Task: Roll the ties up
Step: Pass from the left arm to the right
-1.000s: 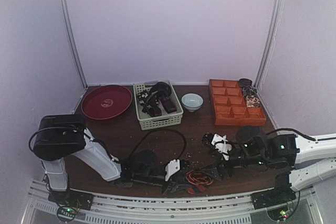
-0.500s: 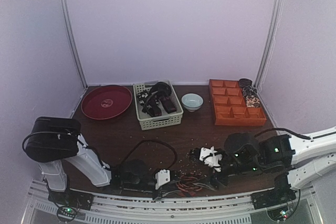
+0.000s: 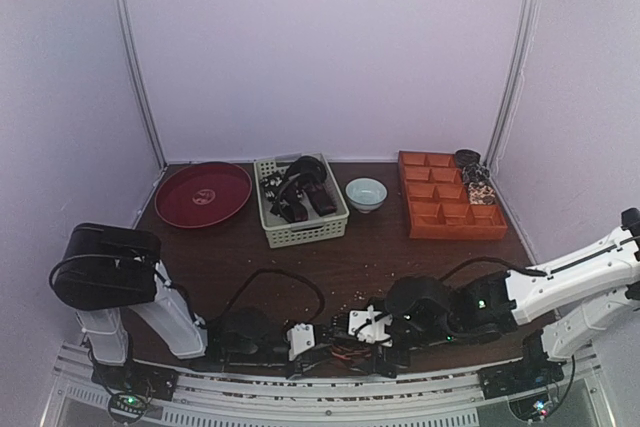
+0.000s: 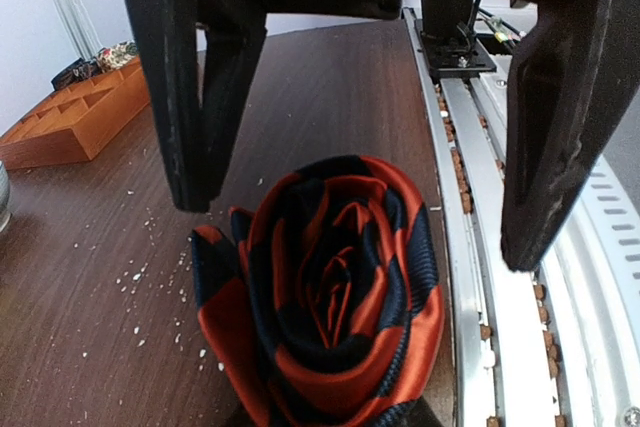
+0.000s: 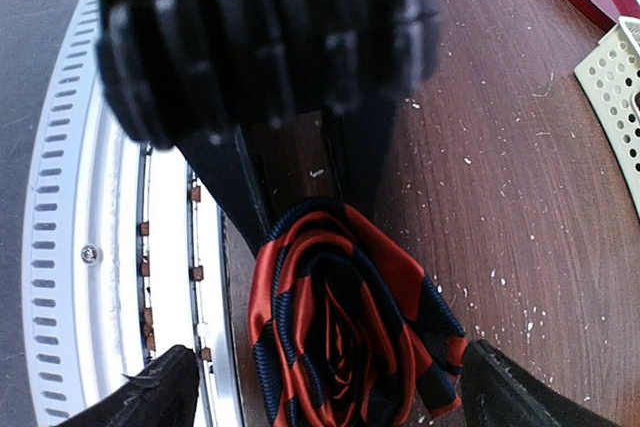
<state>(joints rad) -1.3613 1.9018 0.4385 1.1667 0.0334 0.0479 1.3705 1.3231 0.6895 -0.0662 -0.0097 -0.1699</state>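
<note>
The left gripper, reaching rightward, holds, and the right gripper, reaching leftward, spread wide and empty, straddles without touching, the rolled orange-red and black tie, standing on end, axis seemingly upright, at the near edge of the table, equally near either arm.

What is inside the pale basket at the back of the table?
A tangle of dark ties lies in the basket. Anything beneath them is covered.

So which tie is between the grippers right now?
The orange-red and black striped tie, coiled into a roll at the near edge of the table; the other ties are dark and lie in the pale basket at the back.
</note>
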